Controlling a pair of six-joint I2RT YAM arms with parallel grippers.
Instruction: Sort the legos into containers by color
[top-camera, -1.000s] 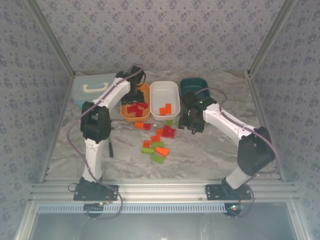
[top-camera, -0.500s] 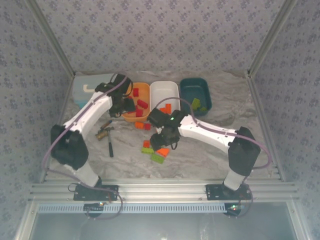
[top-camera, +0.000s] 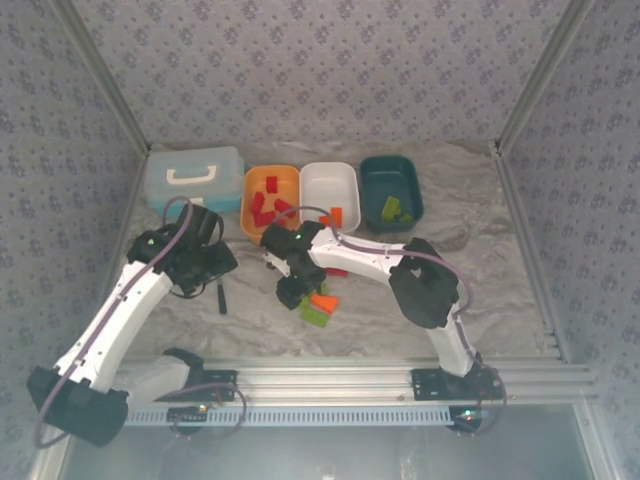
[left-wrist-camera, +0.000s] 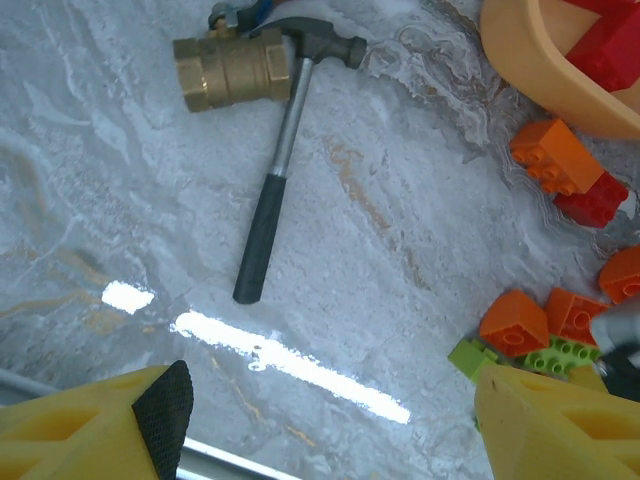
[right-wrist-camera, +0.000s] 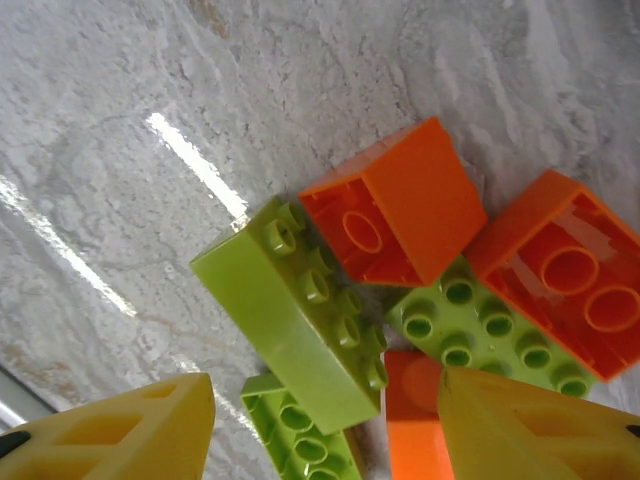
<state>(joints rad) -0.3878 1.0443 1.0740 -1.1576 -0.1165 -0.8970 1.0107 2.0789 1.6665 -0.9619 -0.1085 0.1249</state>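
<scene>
Lime green, orange and red legos (top-camera: 318, 300) lie in a loose heap on the marbled table (top-camera: 500, 290), just in front of the trays. Red bricks (top-camera: 262, 205) sit in the orange tray (top-camera: 282, 180), an orange brick (top-camera: 335, 215) in the white tray (top-camera: 330, 185), and green bricks (top-camera: 395, 210) in the teal tray (top-camera: 385, 180). The right gripper (right-wrist-camera: 325, 385) hangs low over the heap, fingers spread either side of a lime green brick (right-wrist-camera: 290, 320) without clamping it. The left gripper (left-wrist-camera: 330, 430) is wide open and empty above bare table, near a hammer (left-wrist-camera: 272, 170) and a brass valve (left-wrist-camera: 228, 70). A light blue case (top-camera: 193, 175) stands left of the orange tray.
</scene>
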